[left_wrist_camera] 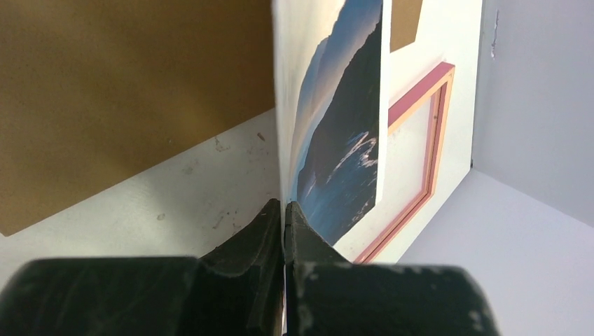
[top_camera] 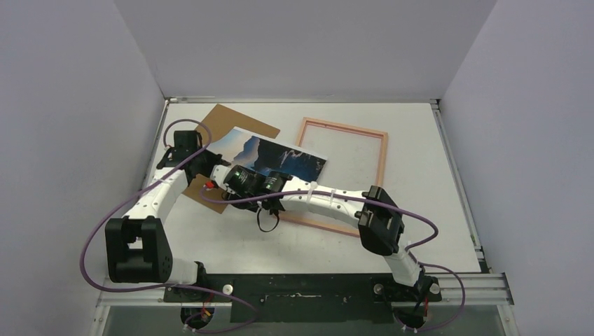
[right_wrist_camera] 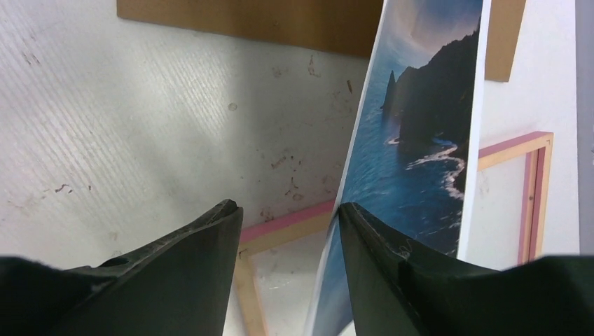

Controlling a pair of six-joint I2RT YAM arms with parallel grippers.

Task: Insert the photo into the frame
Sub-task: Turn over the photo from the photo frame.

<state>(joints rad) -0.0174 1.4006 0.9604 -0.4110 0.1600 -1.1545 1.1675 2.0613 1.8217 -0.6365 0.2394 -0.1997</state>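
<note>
The photo [top_camera: 270, 154], a sea-and-cliffs print with a white border, is lifted off the table between the brown panel and the frame [top_camera: 382, 162]. My left gripper [top_camera: 246, 175] is shut on the photo's near edge; in the left wrist view the jaws [left_wrist_camera: 284, 210] are pressed together on the photo [left_wrist_camera: 343, 140]. My right gripper [top_camera: 274, 180] is open beside it. In the right wrist view its fingers [right_wrist_camera: 287, 217] straddle the photo's [right_wrist_camera: 420, 140] lower edge, which lies against the right finger. The pink frame [right_wrist_camera: 536, 182] lies flat behind.
A brown fibreboard backing panel [top_camera: 231, 120] lies at the back left, partly under the photo and left arm; it also shows in the left wrist view [left_wrist_camera: 126, 91] and the right wrist view [right_wrist_camera: 245, 21]. Grey walls close the table on three sides.
</note>
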